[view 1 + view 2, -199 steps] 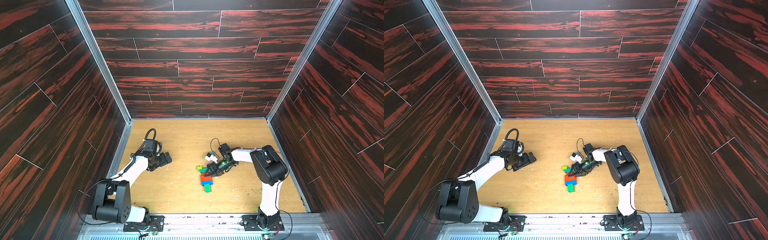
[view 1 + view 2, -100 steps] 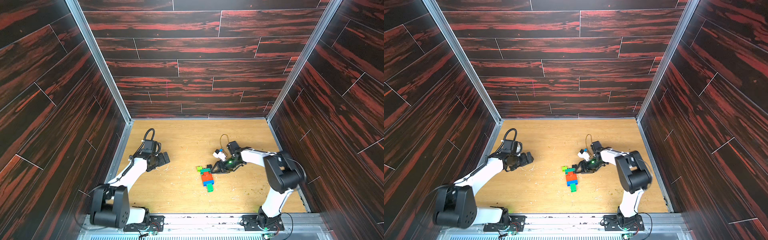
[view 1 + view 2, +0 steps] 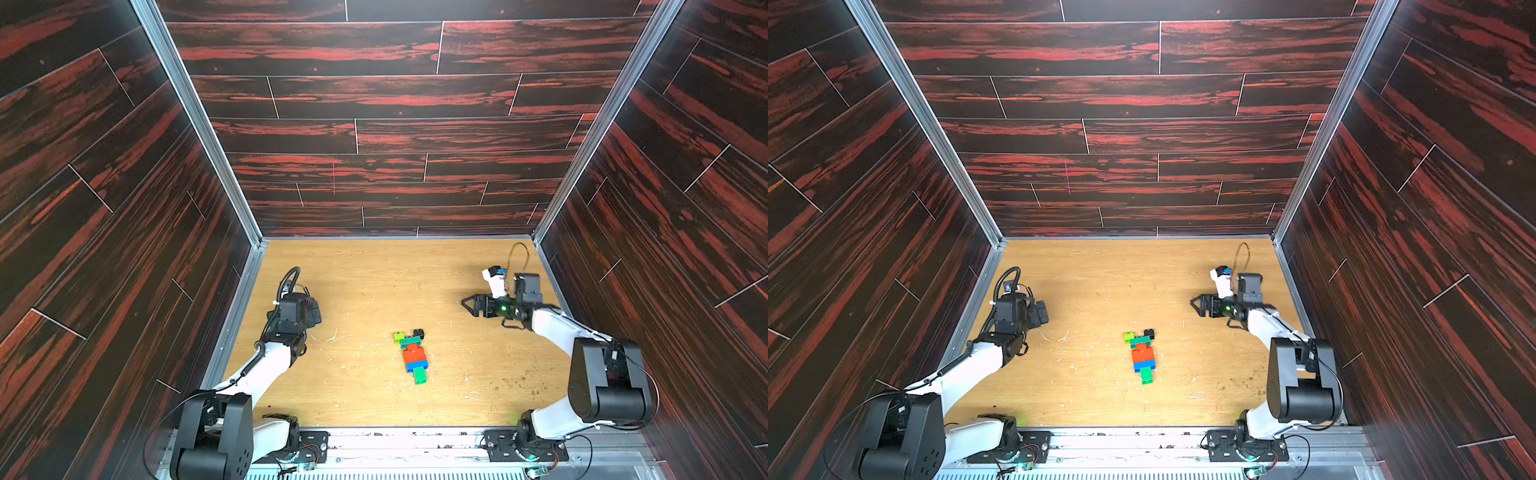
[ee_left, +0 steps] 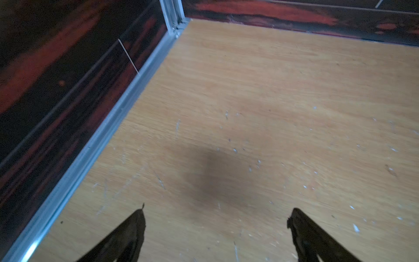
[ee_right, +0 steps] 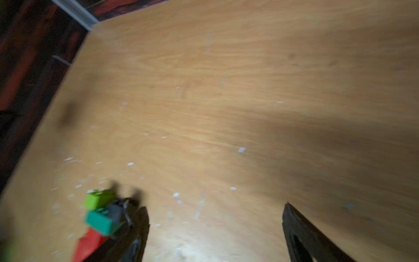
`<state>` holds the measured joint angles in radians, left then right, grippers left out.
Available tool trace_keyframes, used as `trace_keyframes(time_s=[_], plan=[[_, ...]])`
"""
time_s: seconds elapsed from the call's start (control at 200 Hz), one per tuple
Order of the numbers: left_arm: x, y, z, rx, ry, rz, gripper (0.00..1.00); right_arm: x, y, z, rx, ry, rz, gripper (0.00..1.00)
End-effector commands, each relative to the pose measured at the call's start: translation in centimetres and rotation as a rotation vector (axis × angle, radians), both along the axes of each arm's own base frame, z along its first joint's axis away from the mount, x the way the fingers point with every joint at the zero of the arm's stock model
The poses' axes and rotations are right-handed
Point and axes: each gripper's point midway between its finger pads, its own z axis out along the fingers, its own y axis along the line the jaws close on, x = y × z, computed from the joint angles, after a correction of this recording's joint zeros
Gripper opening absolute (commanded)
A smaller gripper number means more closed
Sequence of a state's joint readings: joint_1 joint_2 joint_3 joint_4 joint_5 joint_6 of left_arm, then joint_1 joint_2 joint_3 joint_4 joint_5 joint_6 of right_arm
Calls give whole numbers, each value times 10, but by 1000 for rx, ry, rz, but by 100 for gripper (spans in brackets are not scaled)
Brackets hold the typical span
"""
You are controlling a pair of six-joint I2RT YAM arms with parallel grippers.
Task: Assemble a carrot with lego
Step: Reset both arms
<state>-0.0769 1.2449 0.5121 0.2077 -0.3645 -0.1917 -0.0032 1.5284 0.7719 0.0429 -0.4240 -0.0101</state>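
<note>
— The right gripper (image 3: 468,306), what's it up to?

— Jaws spread wide, nothing between them. It hangs over the far right part of the table (image 3: 374,282), pointing in toward the middle, well apart from the bricks.

— And the left gripper (image 3: 316,312)?

— Spread too, and empty. In its wrist camera both fingertips (image 4: 136,226) show with only bare, scuffed wood between them. It sits near the rail (image 3: 239,316) along the left wall.

— Where's the carrot (image 3: 413,357)?

— Lying flat on the table, about midway between the two arms and a bit toward the near edge. Neither gripper touches it.

— How is it laid out?

— The green tip (image 3: 420,375) points to the near side. Behind it comes the blue brick (image 3: 417,366), then the red block (image 3: 414,355), then the teal crossbar (image 3: 410,342) lying across the body. At the far end a lime brick (image 3: 399,336) and a black brick (image 3: 419,333) sit side by side.

— Are those two end bricks pressed on?

— Can't tell. From above they sit right against the crossbar, but they're small in both top views. The right wrist camera catches the lime, teal and red of that end, though it's badly blurred.
</note>
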Motion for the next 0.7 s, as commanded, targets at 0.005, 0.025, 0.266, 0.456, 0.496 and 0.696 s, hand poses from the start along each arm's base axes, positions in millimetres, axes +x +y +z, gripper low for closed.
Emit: trace_keyframes(time_s=[0.005, 0.025, 0.266, 0.456, 0.496, 0.696], plan=[[9, 16, 14, 92, -159, 39, 100, 22, -26, 22, -118, -255, -82, 93], [9, 18, 12, 99, -168, 42, 100, 22, -30, 21, -123, -269, -94, 93], [29, 27, 9, 28, -261, 36, 99, 16, -43, 22, -138, -449, -140, 93], [31, 30, -10, 30, -264, 54, 99, 1, -56, 34, -68, -579, -163, 93], [31, 31, -10, 32, -270, 56, 98, -3, -58, 35, -70, -589, -175, 93], [31, 29, -11, 30, -255, 44, 99, -8, -58, 37, -74, -615, -184, 93]])
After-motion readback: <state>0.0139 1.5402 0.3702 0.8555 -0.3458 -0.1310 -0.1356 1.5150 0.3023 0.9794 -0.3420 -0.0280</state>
